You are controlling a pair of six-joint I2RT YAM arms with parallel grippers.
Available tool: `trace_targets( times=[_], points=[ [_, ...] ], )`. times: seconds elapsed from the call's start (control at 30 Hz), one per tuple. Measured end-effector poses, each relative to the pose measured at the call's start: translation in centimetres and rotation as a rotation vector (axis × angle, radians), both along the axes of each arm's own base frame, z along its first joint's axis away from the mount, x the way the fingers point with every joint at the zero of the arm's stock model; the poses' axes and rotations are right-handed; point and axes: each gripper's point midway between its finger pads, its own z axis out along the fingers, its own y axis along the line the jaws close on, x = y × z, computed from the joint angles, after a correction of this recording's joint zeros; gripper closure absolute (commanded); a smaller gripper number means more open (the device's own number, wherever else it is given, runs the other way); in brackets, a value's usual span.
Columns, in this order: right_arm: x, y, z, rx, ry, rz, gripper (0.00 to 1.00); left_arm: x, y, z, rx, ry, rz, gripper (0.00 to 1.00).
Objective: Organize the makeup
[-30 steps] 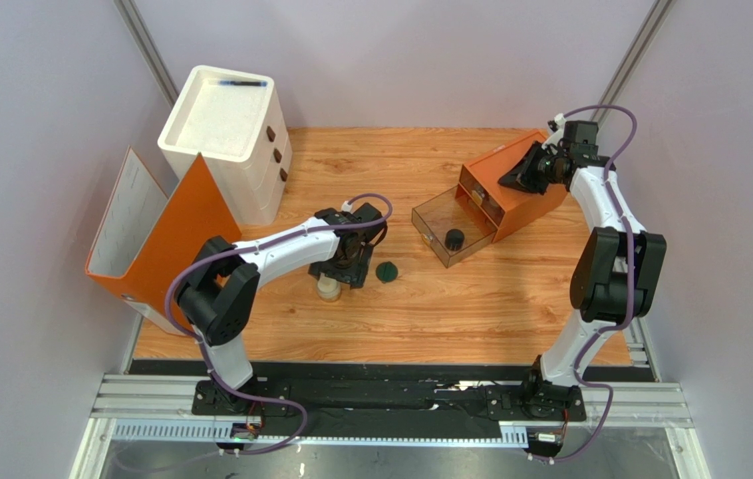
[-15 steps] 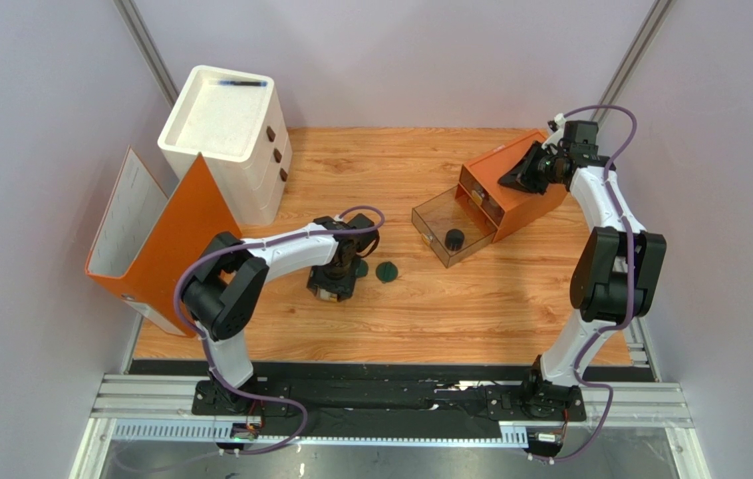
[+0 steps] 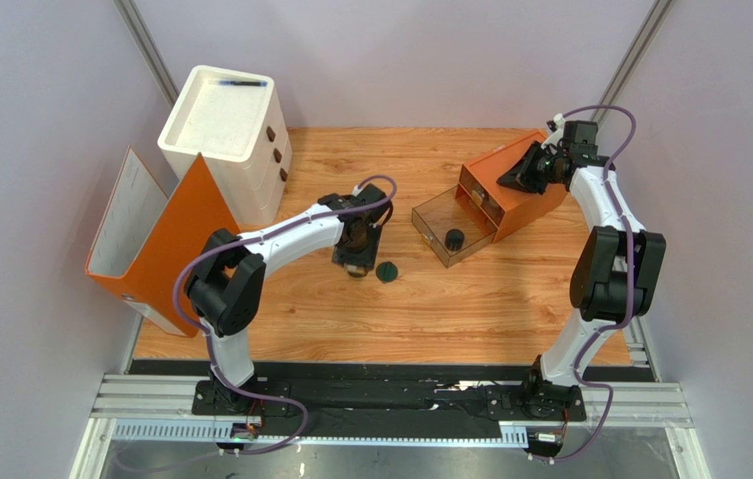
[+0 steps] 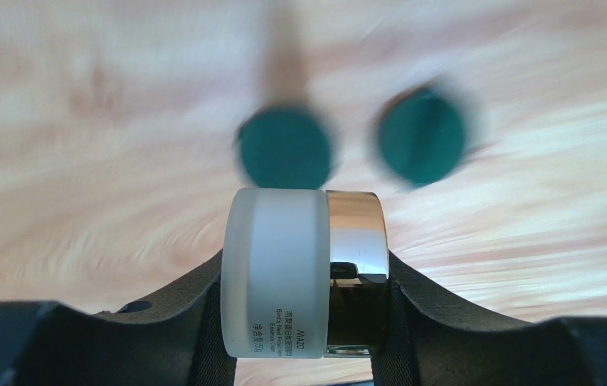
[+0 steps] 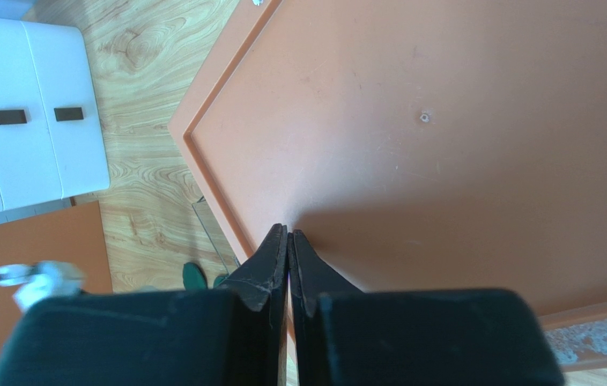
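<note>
Sorting done: we found only the black jar (image 3: 453, 239) put away, sitting in the open tinted drawer (image 3: 435, 218) of the orange drawer box (image 3: 515, 200).
In hand: the cream jar (image 4: 303, 273) was clamped between the jaws of the left gripper (image 3: 355, 255). It appeared lifted clear of the table (image 3: 450, 309), near the drawer but not yet over it.
Left to do: by our judgement, the cream jar had to reach the drawer, then the first green disc (image 4: 285, 149) and the second green disc (image 4: 421, 137), which lay side by side on the wood below the jar.
Tubes: we saw none in any view.
Right gripper (image 5: 286, 245): jaws were pressed together on nothing, tips at the box's orange top. We could not tell whether they touched it.
Jar appearance: it was turned on its side, with a frosted white body, a shiny gold-toned lid and small print. The jaws bore on its base and lid ends.
Discs appearance: they were flat, round, dark green and blurred.
</note>
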Motion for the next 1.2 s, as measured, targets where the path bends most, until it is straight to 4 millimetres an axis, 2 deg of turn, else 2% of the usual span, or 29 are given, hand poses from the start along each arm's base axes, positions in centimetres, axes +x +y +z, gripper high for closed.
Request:
trace_targets(
  times=[0.07, 0.1, 0.13, 0.17, 0.27, 0.33, 0.43, 0.57, 0.63, 0.7, 0.73, 0.77, 0.8, 0.87, 1.03, 1.2],
  points=[
    [0.0, 0.0, 0.0, 0.000, 0.000, 0.000, 0.94, 1.9, -2.2, 2.3, -0.084, -0.063, -0.009, 1.00],
    [0.0, 0.0, 0.0, 0.000, 0.000, 0.000, 0.95, 3.5, -4.3, 4.5, -0.167, -0.119, -0.020, 1.00],
    [0.0, 0.0, 0.0, 0.000, 0.000, 0.000, 0.95, 4.1, -5.0, 5.4, -0.200, -0.143, -0.025, 1.00],
    [0.0, 0.0, 0.0, 0.002, 0.000, 0.002, 0.95, 5.3, -6.8, 7.6, -0.272, -0.188, -0.039, 1.00],
    [0.0, 0.2, 0.0, 0.012, 0.000, 0.008, 0.95, 7.7, -10.4, 10.8, -0.397, -0.247, -0.067, 1.00],
    [0.0, 0.2, 0.0, 0.014, 0.000, 0.008, 0.95, 9.6, -13.1, 12.0, -0.473, -0.270, -0.083, 1.00],
    [0.0, 0.3, 0.0, 0.017, 0.000, 0.010, 0.95, 11.7, -16.8, 11.4, -0.557, -0.250, -0.093, 1.00],
    [0.0, 0.3, 0.0, 0.017, 0.000, 0.010, 0.95, 12.3, -19.2, 7.5, -0.577, -0.163, -0.077, 0.99],
    [0.0, 0.3, 0.0, 0.017, 0.000, 0.010, 0.95, 12.2, -19.9, 5.7, -0.572, -0.125, -0.066, 0.92],
    [0.0, 0.3, 0.0, 0.017, 0.000, 0.010, 0.95, 12.0, -20.5, 4.6, -0.574, -0.096, -0.062, 0.75],
    [0.0, 0.3, 0.0, 0.017, 0.000, 0.010, 0.95, 12.0, -20.8, 4.2, -0.576, -0.085, -0.060, 0.60],
    [0.0, 0.3, 0.0, 0.017, 0.000, 0.010, 0.95, 12.0, -21.0, 4.1, -0.581, -0.078, -0.061, 0.40],
    [0.0, 0.3, 0.0, 0.017, 0.000, 0.010, 0.95, 12.1, -21.4, 4.2, -0.592, -0.076, -0.063, 0.31],
    [0.0, 0.3, 0.0, 0.016, 0.000, 0.009, 0.95, 12.3, -21.8, 4.7, -0.611, -0.077, -0.066, 0.20],
    [0.0, 0.3, 0.0, 0.018, 0.000, 0.011, 0.95, 12.6, -22.7, 6.6, -0.660, -0.103, -0.088, 0.20],
    [0.0, 0.4, 0.0, 0.020, 0.000, 0.013, 0.95, 12.5, -22.6, 6.6, -0.650, -0.111, -0.103, 0.23]
  ],
)
